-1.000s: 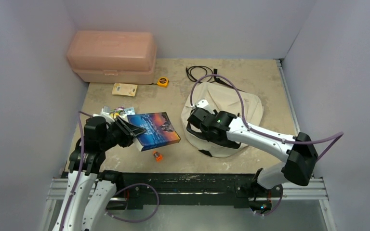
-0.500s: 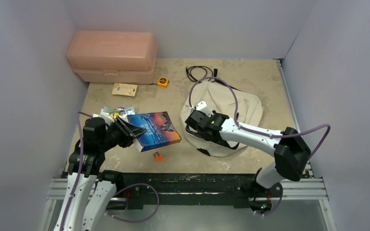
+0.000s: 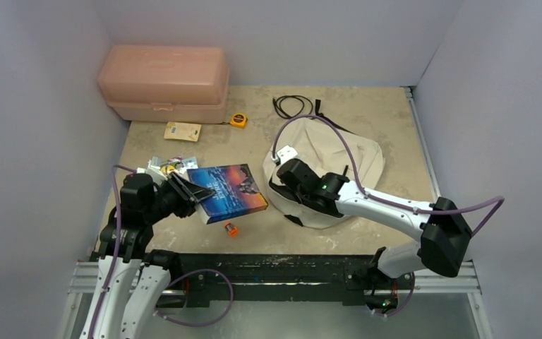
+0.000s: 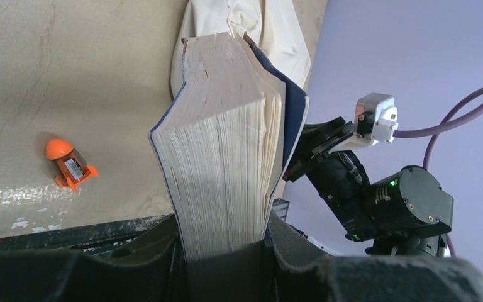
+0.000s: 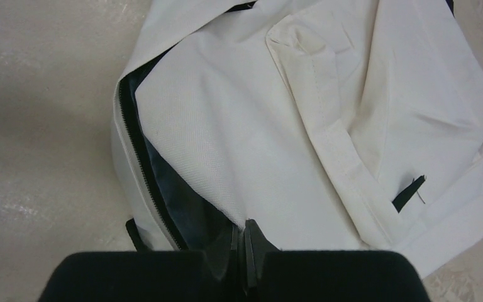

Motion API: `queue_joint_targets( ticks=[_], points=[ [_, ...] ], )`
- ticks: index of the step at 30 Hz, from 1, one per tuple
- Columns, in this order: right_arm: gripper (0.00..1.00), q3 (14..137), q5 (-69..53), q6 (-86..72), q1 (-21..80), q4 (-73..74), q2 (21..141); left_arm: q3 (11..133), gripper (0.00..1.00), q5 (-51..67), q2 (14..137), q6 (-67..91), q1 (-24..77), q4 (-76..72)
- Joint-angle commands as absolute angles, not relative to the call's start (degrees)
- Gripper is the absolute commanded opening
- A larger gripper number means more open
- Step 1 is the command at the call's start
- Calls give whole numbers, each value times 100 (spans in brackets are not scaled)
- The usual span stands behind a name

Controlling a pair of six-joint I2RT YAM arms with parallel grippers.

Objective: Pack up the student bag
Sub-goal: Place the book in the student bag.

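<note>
The cream student bag [image 3: 339, 159] lies at centre right, its main zipper open along the left edge with dark lining showing [image 5: 163, 189]. My right gripper [image 3: 284, 178] is shut on the upper flap of the bag's opening [image 5: 244, 234]. My left gripper [image 3: 183, 192] is shut on a thick book with a blue and orange cover [image 3: 227, 189], gripping its left end. In the left wrist view the book's page edges [image 4: 226, 157] stand between the jaws and point toward the bag [image 4: 270, 31].
A small orange item [image 3: 231, 229] lies in front of the book, also in the left wrist view [image 4: 68, 165]. A pink plastic box [image 3: 164, 82] stands at back left. A yellow tape measure [image 3: 238, 120], a yellow card [image 3: 183, 131], small packets [image 3: 166, 164] and a black cable [image 3: 293, 106] lie behind.
My right gripper has shifted a little back and left, closing on the bag's flap. The left gripper and book have barely moved.
</note>
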State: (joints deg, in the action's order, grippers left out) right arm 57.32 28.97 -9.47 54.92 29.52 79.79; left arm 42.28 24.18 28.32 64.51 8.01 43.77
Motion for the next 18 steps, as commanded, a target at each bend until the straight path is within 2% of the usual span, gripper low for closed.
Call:
queue_joint_targets(
  ticks=[1, 9, 13, 18],
  points=[
    [0, 6181, 3286, -1102, 5519, 2733, 7903, 4313, 0, 3249, 2854, 6886, 809, 3046],
    [0, 6773, 3486, -1831, 5511, 2808, 7142, 3901, 0, 3359, 2826, 7427, 809, 2417],
    [0, 7151, 3510, -2053, 5506, 2987, 7135, 3651, 0, 3536, 3073, 7939, 848, 1673],
    [0, 7297, 3375, -2233, 5511, 2897, 7155, 3621, 0, 3147, 3552, 8198, 1337, 1192]
  ],
)
